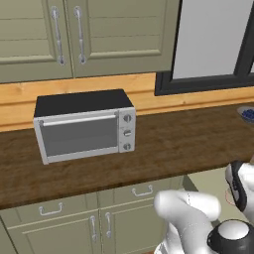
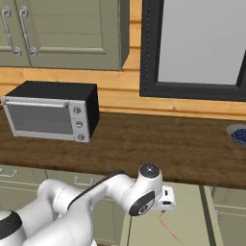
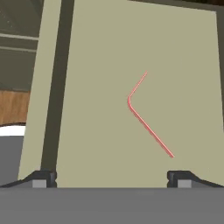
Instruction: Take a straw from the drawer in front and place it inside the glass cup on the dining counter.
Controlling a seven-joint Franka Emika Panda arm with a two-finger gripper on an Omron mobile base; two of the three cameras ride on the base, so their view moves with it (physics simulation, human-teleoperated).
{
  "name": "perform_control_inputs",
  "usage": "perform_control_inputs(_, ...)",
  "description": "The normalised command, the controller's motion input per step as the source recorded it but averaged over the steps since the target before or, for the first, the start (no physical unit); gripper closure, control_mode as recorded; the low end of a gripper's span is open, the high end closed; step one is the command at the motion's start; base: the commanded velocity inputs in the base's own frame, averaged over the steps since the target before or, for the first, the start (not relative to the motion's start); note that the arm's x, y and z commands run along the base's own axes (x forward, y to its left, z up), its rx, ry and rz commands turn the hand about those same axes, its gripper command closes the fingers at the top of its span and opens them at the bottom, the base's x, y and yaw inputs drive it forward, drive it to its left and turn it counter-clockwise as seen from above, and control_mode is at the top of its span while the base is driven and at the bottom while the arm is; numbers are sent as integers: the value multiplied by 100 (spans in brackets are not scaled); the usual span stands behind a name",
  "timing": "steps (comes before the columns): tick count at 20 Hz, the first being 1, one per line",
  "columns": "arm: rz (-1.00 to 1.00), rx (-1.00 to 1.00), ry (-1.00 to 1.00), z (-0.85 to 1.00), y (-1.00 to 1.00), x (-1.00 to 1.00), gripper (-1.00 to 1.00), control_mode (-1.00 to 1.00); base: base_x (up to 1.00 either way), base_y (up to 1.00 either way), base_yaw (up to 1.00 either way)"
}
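Pincer [image 3: 111, 177] tips stand wide apart at the bottom of the hand view, holding nothing, aimed down into the open drawer [image 3: 183, 52]. In the right base view the pincer [image 2: 166, 204] hangs over that drawer, below the front edge of the dark wood tabletop [image 2: 158, 144] that carries the toaster oven [image 2: 50, 115].

On the pale drawer floor lies the straw [image 3: 148, 129], thin, reddish-pink and bent at an elbow. Seen from the hand, its longer leg runs diagonally from the elbow down toward the right-hand finger tip, and its lower end stops a little above that tip; the shorter leg angles up and away from the elbow. The right base view shows the straw [image 2: 170, 230] just below the pincer, apart from it.

The straw sits ahead of the pincer, somewhat toward the right-hand tip, and its long leg lies slantwise to the line between the two tips. By my reading, the hand needs to turn so the tips straddle that leg across its width, shift over it, then descend and close. A thin straw flat on the floor may slip out of the grip.
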Motion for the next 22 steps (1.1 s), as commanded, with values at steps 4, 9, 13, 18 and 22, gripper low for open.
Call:
perform_control_inputs(4,0,0,0,-36,-4,36,-100,-100,0,0,0)
perform_control_inputs(9,0,0,0,-42,-3,35,-100,-100,0,0,0)
perform_control_inputs(13,0,0,0,-32,-18,23,-100,-100,0,0,0)
perform_control_inputs(18,0,0,0,-17,-20,30,-100,-100,0,0,0)
perform_control_inputs(22,0,1,0,-20,-23,30,-100,-100,0,0,0)
